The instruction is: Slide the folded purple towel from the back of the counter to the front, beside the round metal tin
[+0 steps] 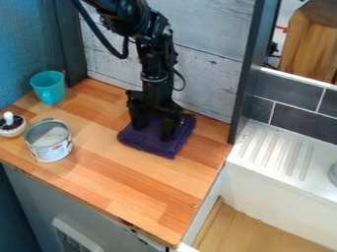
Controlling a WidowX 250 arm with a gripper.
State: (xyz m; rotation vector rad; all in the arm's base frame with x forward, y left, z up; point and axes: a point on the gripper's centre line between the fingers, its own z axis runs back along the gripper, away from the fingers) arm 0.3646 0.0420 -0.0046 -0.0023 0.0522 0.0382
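Note:
The gripper [154,129] hangs down over a folded dark purple cloth [149,141] at the back of the wooden counter. Its two fingers stand apart, one over the cloth's left part and the other over its right part, with purple fabric showing between them. Whether the fingertips touch the cloth, I cannot tell. The cloth lies flat beneath the gripper, near the white plank wall.
On the counter's left stand a teal cup [48,87], an open metal can [49,141] and a small dark-and-white item [11,125]. A dark post [248,74] rises at the counter's right edge, beside a white sink unit with a ribbed drainboard [279,151].

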